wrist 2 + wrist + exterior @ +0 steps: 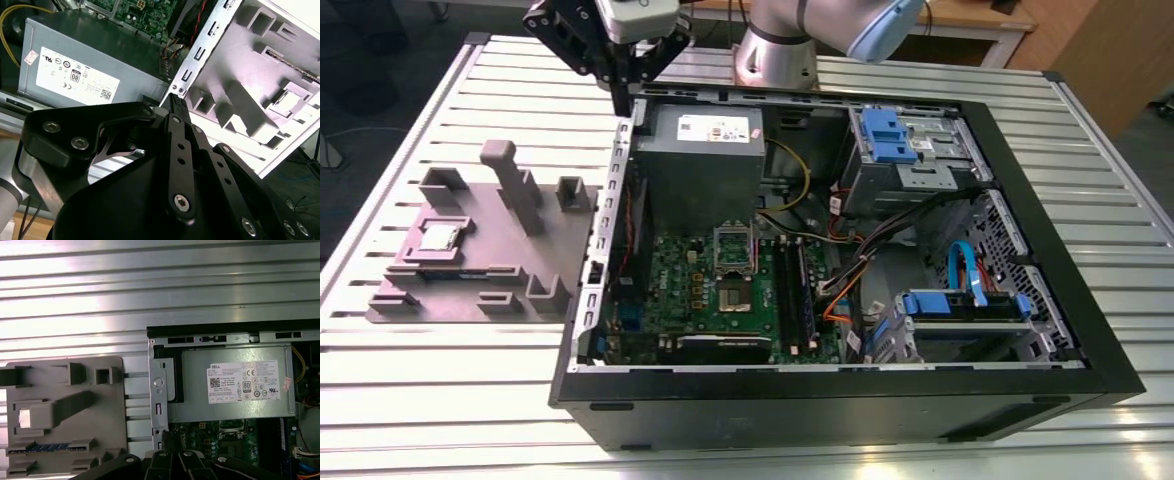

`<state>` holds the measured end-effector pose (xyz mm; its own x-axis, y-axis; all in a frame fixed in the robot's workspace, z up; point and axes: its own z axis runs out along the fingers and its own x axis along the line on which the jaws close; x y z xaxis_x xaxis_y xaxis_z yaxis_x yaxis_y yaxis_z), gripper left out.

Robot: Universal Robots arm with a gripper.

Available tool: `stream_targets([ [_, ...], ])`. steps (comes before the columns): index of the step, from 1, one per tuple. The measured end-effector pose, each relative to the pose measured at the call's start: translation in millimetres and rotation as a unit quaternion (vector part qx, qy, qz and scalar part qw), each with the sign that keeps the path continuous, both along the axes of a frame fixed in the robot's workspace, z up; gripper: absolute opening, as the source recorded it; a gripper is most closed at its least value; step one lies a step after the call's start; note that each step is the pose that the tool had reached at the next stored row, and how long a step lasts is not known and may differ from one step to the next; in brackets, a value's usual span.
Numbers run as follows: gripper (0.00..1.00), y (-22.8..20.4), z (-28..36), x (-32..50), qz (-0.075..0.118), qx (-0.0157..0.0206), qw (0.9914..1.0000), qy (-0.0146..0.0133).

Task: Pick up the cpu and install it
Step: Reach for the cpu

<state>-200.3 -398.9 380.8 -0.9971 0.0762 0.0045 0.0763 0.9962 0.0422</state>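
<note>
**Claw clenched over the case corner, cpu sitting on its fixture**

Claw (622,88) points straight down, black fingers pinched tip to tip with nothing between them, clenched on air. It hangs above a back corner of the open computer case (854,405), over the metal side wall on the exterior view's left. In the second wrist view one of the fingertips (175,102) lines up with the slotted edge of that wall. Behind the claw, the arm (774,50) rises on a silver column beyond the case, and a pale blue joint cap swings off toward the exterior view's right.

Just beside the claw, inside the case, lies the grey power supply (700,150), white label up. Nearer the camera is the green motherboard (700,300), with black memory sticks (794,290) standing alongside it. Blue drive brackets (887,135) sit on the exterior view's right.

And the cpu (440,237)? It's well apart from the claw, lying flat in a square recess of the grey fixture (520,275) with its silver top facing up. That fixture rests beside the case, on the exterior view's left.

Everything sits on a surface (440,400) of ribbed aluminium slats running side to side. Past its far edge there's wooden furniture (1101,60), and a dark floor shows at the corners.
</note>
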Motion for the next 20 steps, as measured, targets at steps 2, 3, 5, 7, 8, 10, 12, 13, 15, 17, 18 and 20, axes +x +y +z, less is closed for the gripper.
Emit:
stream_targets([
  [2,0.10,0.0,-0.3,-1.3,0.000,0.0000,1.00000,0.0005],
  [3,0.10,0.0,-0.4,-1.9,0.000,0.0000,1.00000,0.0007],
  [5,0.10,0.0,-0.7,-3.0,0.000,0.0000,1.00000,0.0011],
  [7,0.10,0.0,-0.9,-4.2,0.000,0.0000,1.00000,0.0016],
  [8,0.10,0.0,-1.0,-4.9,0.000,0.0000,1.00000,0.0018],
  [10,0.10,0.0,-1.2,-6.5,0.000,0.0000,1.00000,0.0021],
  [12,0.10,0.0,-1.5,-8.3,0.000,0.0000,1.00000,0.0023],
  [13,0.10,0.0,-1.6,-9.3,0.000,0.0000,1.00000,0.0024],
  [15,0.10,0.0,-1.9,-12.0,0.000,0.0000,1.00000,0.0024],
  [17,0.10,0.0,-2.3,-16.3,0.000,0.0000,1.00000,0.0026],
  [18,0.10,0.0,-2.4,-18.4,0.000,0.0000,1.00000,0.0027],
  [20,0.10,0.0,-2.7,-22.1,0.000,0.0000,1.00000,0.0030],
])
